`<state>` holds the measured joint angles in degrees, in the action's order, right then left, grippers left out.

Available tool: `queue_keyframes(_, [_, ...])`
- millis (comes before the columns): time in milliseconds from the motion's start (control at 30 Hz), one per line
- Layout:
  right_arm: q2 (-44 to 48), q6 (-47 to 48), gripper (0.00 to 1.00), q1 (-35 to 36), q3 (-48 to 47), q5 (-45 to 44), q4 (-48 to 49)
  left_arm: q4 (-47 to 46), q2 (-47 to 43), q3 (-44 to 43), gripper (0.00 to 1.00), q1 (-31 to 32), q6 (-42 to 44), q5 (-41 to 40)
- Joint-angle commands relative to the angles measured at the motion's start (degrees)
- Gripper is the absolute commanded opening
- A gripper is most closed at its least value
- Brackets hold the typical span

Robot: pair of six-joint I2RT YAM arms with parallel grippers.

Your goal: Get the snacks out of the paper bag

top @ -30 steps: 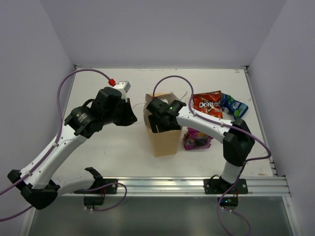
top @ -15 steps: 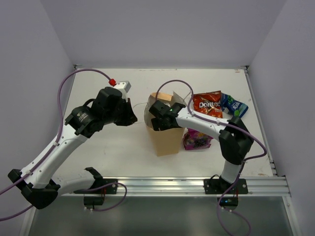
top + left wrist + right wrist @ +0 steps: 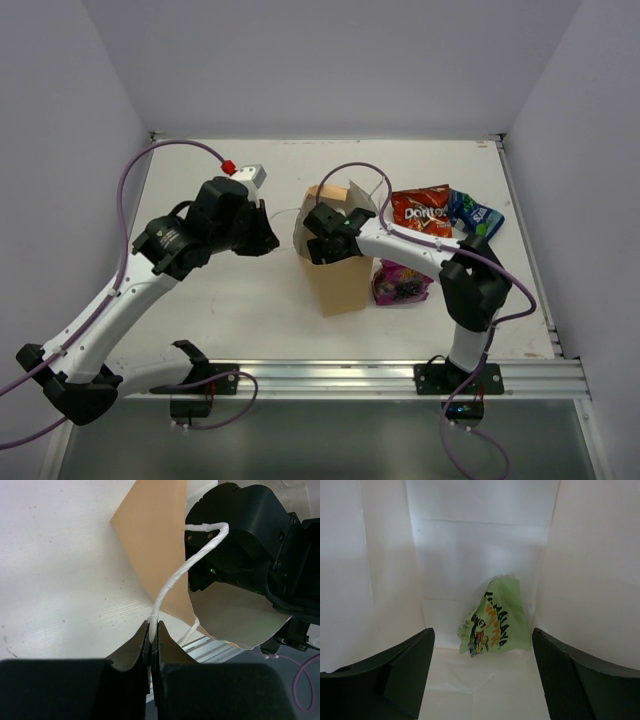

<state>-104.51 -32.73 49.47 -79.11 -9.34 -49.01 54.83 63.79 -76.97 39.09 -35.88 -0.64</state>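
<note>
We see left pincer (image 3: 151,630) pinching the paper bag's (image 3: 340,285) white cord handle (image 3: 175,580). Right pincer (image 3: 481,645) is spread wide inside the bag, facing a green snack packet (image 3: 495,625) at its bottom. Doritos bag (image 3: 420,212), blue packet (image 3: 475,215) and purple packet (image 3: 400,283) lie on tabletop (image 3: 220,300) right of bag, the purple one maybe touching it.

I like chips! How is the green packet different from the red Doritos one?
The green packet sits inside the paper bag; the Doritos bag lies out on the table. The green packet has orange print; the Doritos bag is red-orange. Both are crinkly snack packets.
</note>
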Motion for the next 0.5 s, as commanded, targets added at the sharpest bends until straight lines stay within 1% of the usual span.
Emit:
queue_keyframes(0, [-0.8,0.7,0.81,-1.0,0.6,0.5,0.1,-0.9,-0.1,-0.5,0.00,0.1,0.4,0.4])
queue_keyframes(467, [-1.1,-0.2,0.79,-1.0,0.7,3.8,-1.2,-1.7,1.5,-0.8,0.00,0.1,0.5,0.4])
